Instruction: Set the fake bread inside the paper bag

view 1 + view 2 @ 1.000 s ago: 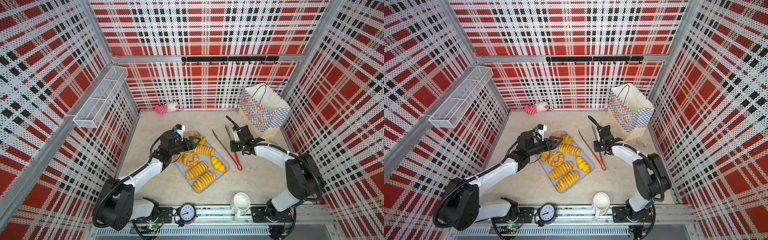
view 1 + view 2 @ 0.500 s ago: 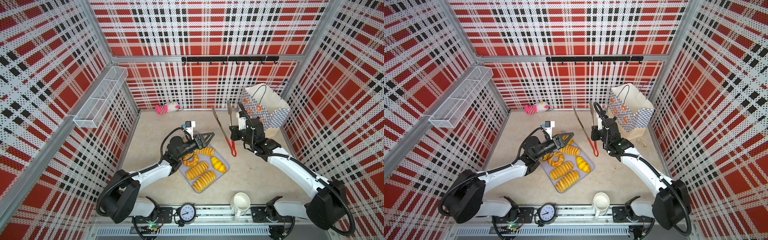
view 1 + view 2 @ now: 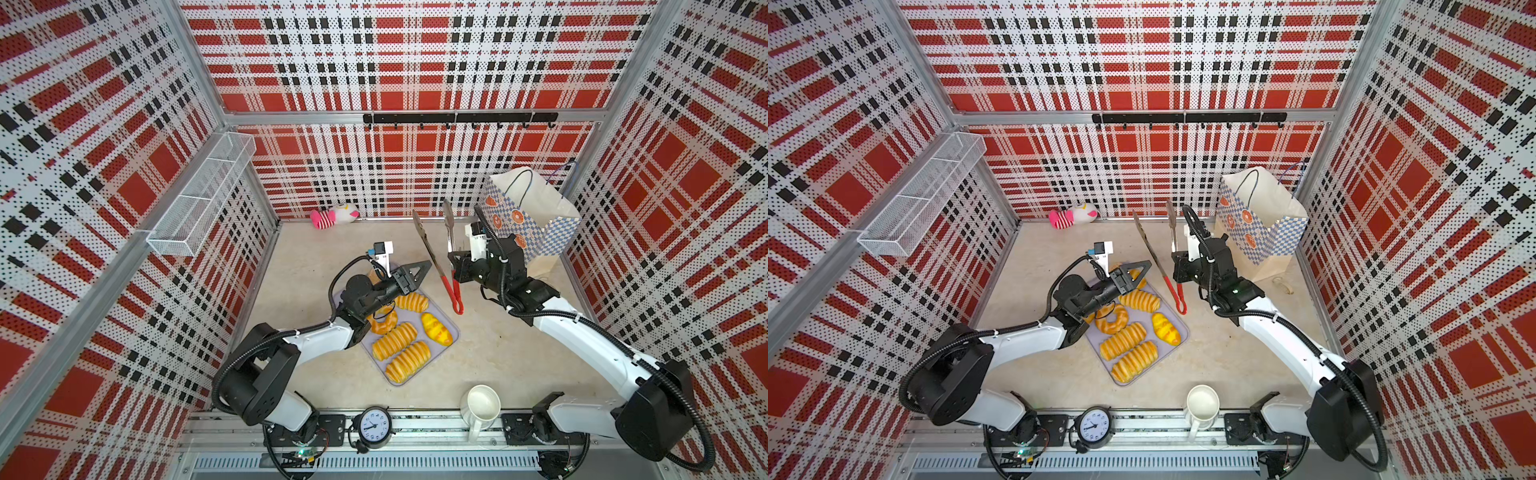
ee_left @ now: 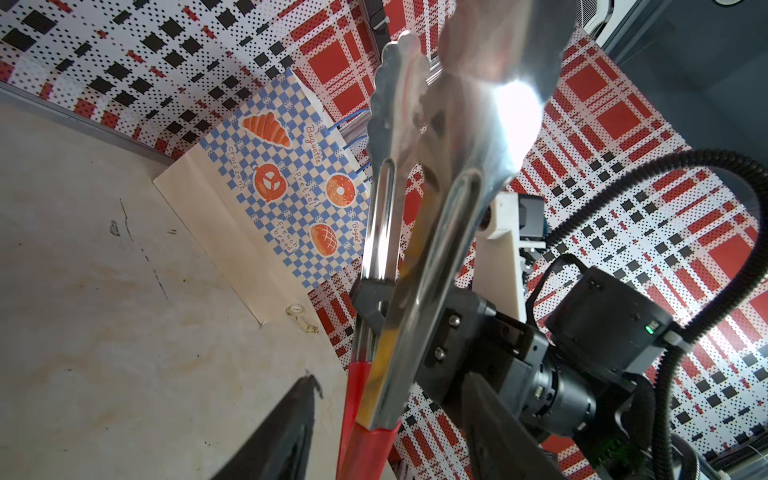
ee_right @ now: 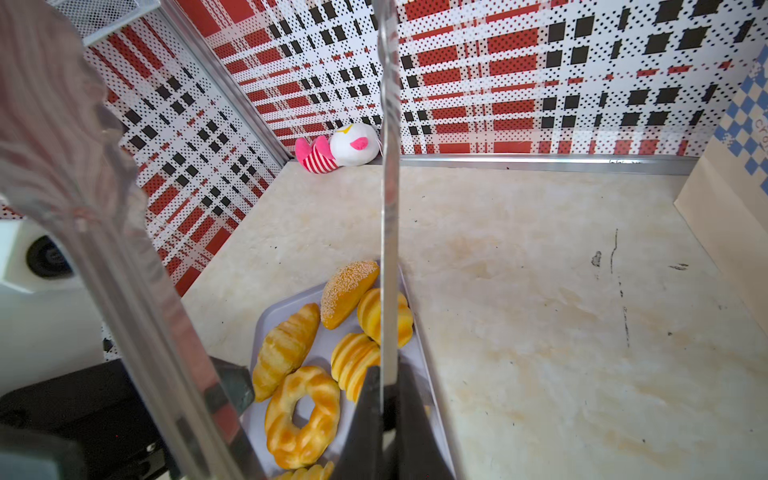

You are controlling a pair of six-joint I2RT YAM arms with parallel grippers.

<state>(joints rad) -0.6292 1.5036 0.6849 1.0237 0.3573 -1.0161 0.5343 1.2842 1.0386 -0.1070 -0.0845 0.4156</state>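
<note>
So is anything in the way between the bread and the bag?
Yes: the tongs, clamped in the right gripper, stand tips-up in the air between the fake bread on the tray and the paper bag. That gripper's arm is there too.

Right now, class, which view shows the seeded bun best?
Right wrist: the seeded bun lies clear on the tray. In both top views the left gripper hides most of it; the left wrist view misses it.

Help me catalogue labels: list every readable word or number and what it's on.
"Baguette": paper bag, left wrist view.
"Croissant": paper bag.
"Pretzel": paper bag.
"Bagel": paper bag.
"french bread": paper bag.
Clock numerals: too small to read.
</note>
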